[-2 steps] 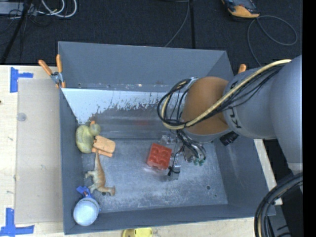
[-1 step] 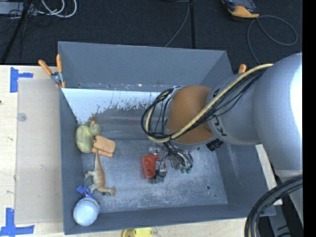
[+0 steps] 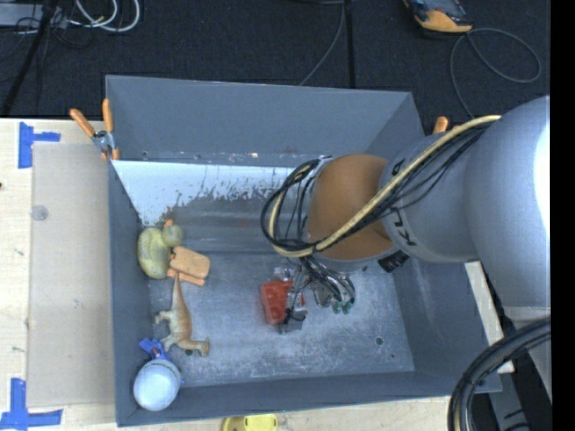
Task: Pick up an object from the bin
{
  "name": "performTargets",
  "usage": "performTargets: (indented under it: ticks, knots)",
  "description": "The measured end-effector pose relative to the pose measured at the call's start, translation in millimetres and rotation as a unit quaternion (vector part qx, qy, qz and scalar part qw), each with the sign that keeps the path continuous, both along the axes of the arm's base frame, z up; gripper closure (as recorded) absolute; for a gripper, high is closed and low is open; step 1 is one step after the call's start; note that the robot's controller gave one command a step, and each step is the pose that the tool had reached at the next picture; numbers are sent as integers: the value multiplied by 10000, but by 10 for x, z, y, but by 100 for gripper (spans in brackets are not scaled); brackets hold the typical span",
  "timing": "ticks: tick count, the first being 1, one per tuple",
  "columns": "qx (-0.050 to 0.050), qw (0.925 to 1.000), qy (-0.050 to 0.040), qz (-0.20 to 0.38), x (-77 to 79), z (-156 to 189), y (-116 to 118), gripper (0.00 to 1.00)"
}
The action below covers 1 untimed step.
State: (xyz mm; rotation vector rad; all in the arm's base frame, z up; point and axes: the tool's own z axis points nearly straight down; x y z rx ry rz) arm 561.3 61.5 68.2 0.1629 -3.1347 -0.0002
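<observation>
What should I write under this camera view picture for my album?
The gripper sits low beside a red thing in the grey bin; a tan toy animal lies at the left.

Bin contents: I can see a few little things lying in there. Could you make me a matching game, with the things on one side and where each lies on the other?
Things:
1. red block
2. white ball
3. yellow-green soft toy
4. tan animal figure

Places:
A. the bin's lower left corner
B. mid-floor, right by the gripper
C. between the soft toy and the ball
D. by the left wall, farther back

Pairs: 1-B, 2-A, 3-D, 4-C
</observation>
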Motion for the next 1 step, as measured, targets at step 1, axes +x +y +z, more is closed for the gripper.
performTargets:
  ticks: [1]
  knots:
    - [9, 9928, -12, 1199, -24, 1377, -605, 100]
